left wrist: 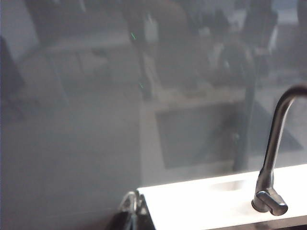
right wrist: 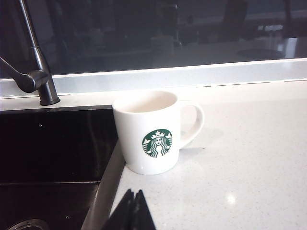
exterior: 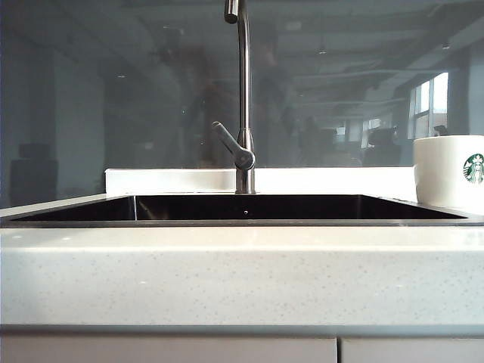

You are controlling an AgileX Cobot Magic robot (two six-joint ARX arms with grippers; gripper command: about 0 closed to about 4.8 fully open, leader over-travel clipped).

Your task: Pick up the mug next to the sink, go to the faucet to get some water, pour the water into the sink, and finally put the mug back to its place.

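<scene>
The white mug [exterior: 450, 170] with a green round logo stands upright on the counter just right of the sink [exterior: 242, 222], and neither arm shows in the exterior view. In the right wrist view the mug [right wrist: 148, 132] is at the sink's corner, handle turned away from the basin, and it looks empty. My right gripper [right wrist: 134, 192] is shut and hangs short of the mug, apart from it. The faucet [exterior: 243, 113] rises behind the sink's middle. My left gripper [left wrist: 135, 195] is nearly shut, pointing at the glass wall well to the side of the faucet [left wrist: 268, 158].
A dark reflective glass wall [exterior: 113, 98] stands right behind the faucet above a low white ledge [left wrist: 201, 201]. The speckled counter [right wrist: 249, 158] stretches beyond the mug. The sink's drain [right wrist: 24, 224] shows in the basin. The counter's front edge [exterior: 242, 280] fills the near foreground.
</scene>
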